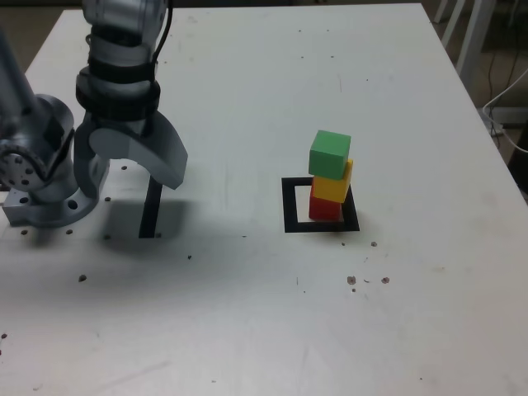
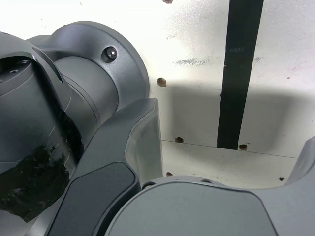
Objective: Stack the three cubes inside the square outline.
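Three cubes stand stacked in the square outline [image 1: 290,206], toward the exterior view's right on the white table [image 1: 247,313]. Red cube [image 1: 324,209] at the bottom, mostly hidden by the one above; only its lower front face shows. Yellow cube [image 1: 332,186] on top of it, turned slightly and overhanging a little. Green cube [image 1: 330,153] uppermost, also turned off the yellow one's lines, set slightly toward the exterior view's left. All three solid-coloured, matte, alike in size. The tower looks uneven but upright.

The outline is a thick black frame, white inside. The stack sits at its near right corner in the exterior view, the red base touching or overlapping the frame's right edge; I cannot tell which.

My gripper [image 1: 132,177] hangs well apart from the stack, at the exterior view's left, beside my own base [image 1: 45,198]. Jaws spread wide, nothing between them. Below it lies a straight black strip [image 1: 151,210], which the wrist view shows running up the table [image 2: 239,73], with my arm's grey housing filling most of that picture. Small dark specks dot the tabletop.
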`<state>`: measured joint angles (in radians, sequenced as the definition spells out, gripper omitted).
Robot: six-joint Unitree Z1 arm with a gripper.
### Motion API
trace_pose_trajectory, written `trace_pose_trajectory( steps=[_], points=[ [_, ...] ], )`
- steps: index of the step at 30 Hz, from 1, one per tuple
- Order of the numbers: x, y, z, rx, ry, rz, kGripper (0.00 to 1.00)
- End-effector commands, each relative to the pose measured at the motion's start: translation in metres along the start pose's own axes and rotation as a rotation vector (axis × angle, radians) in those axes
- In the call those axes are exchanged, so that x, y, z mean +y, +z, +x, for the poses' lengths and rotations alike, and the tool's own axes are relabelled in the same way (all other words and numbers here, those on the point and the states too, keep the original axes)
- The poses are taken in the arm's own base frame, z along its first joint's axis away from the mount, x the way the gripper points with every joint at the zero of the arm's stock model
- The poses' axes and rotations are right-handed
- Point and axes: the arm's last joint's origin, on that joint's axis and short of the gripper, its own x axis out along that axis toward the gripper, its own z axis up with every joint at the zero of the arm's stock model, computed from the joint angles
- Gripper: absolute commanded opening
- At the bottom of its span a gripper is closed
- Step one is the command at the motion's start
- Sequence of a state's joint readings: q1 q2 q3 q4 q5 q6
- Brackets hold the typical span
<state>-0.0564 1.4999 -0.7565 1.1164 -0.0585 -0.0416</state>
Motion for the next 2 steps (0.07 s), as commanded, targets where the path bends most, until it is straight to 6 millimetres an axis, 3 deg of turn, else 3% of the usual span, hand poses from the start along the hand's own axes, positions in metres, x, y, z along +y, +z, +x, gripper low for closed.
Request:
trace_pose_trajectory(
  steps=[1, 2],
  points=[
    [0.0001, -0.0007, -0.0002, -0.006, -0.002, -0.002, 1.00],
    [0.0001, -0.0007, -0.0002, -0.006, -0.002, -0.002, 1.00]
  ],
)
